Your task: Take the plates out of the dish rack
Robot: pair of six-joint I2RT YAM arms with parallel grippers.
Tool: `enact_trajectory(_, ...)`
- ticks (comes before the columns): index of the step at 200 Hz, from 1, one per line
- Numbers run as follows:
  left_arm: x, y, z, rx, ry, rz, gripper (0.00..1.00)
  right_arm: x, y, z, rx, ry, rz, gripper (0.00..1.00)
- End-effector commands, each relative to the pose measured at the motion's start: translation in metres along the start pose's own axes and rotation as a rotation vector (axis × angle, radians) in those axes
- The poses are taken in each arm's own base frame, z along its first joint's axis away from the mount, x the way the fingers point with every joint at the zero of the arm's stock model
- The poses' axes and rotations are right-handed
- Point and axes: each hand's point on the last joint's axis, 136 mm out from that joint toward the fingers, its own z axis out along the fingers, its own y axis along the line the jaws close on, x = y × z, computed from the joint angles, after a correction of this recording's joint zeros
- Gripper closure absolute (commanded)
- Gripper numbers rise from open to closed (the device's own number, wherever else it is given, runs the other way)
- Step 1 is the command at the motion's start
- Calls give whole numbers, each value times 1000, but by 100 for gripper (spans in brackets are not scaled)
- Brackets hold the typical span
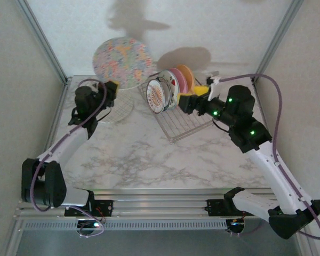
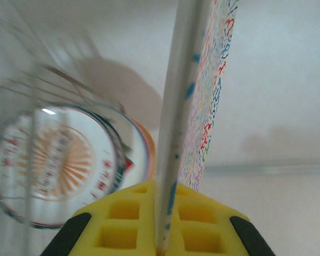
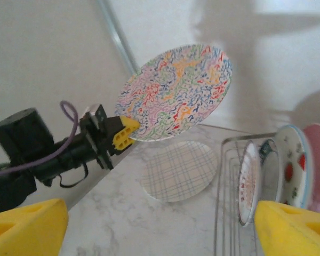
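The left gripper (image 1: 111,88) is clamped on the lower rim of the speckled plate (image 1: 122,61), which rises on edge above its fingers, lifted clear of the dish rack (image 1: 184,127); a checked plate (image 1: 119,106) lies flat on the marble table (image 1: 149,154) directly beneath that gripper. The right gripper (image 1: 194,95) hangs with its jaws spread wide and nothing between them; five plates stand in the rack just ahead of it and toward its right finger: the sunburst plate (image 1: 159,96) at the front, then a dark-rimmed plate, the patterned white plate (image 3: 290,165), the pink plate (image 1: 177,80) and the yellow-orange plate (image 1: 185,74) closest to its tips.

The likely trouble lies with the pinch: a wide plate held only at its edge has plenty of leverage, so a quick swing or tilt could make it pivot or slip out, and it would probably land on the checked plate below; a careless advance by the open gripper could also knock the upright plates against one another in their tines.
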Motion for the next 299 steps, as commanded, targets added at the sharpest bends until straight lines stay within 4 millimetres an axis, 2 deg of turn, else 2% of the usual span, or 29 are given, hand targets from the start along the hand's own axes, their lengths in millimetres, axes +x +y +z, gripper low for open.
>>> enact_trajectory(1,-35,18,-28,-40,-157,-49,100,24,8,18,35,102,-227,4)
enact_trajectory(18,-50,53,-41,-107,-214,-92,100,40,18,29,14,157,-255,1)
enact_trajectory(31,-55,75,-45,-144,-221,-110,100,43,18,35,29,159,-243,1)
enact_trajectory(34,-55,79,-46,-151,-221,-111,100,46,27,37,7,165,-247,1)
enact_trajectory(41,-56,89,-47,-172,-222,-114,100,48,30,40,4,165,-246,1)
enact_trajectory(80,-50,133,-45,-265,-193,-131,100,59,41,51,-36,181,-212,1)
enact_trajectory(114,-43,158,-37,-313,-149,-146,100,64,44,53,-59,201,-202,1)
enact_trajectory(189,-39,189,-18,-361,-87,-147,100,71,44,55,-70,211,-182,1)
enact_trajectory(284,-38,212,-6,-392,-58,-156,100,75,45,59,-78,218,-166,1)
enact_trajectory(299,-38,215,-5,-399,-52,-162,90,75,46,60,-81,218,-164,1)
